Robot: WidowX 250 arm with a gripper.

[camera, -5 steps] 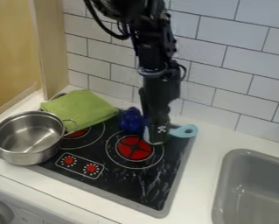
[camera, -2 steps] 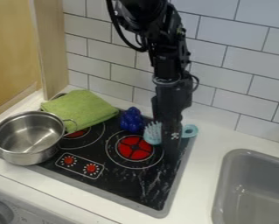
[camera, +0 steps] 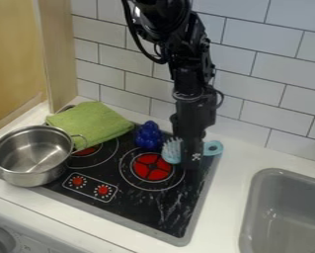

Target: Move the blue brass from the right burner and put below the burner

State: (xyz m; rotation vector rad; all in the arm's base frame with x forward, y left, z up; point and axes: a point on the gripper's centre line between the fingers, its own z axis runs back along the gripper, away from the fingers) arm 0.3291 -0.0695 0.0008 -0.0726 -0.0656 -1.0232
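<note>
Camera view: gripper (camera: 194, 165) at brush, grasp step (judged).
Light-blue brush (camera: 172, 151) lies at the upper-right edge of the right burner (camera: 152, 167); gripper hangs across its middle. Open, closed or clamped: cannot tell. Next move should need a firm hold, a lift, then lowering below the burner.

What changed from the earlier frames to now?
The gripper has shifted right in the view, uncovering the bristled head of the blue brush. Can't tell whether it has hold of it. Brush, pot, green cloth and dark-blue object stayed put.
</note>
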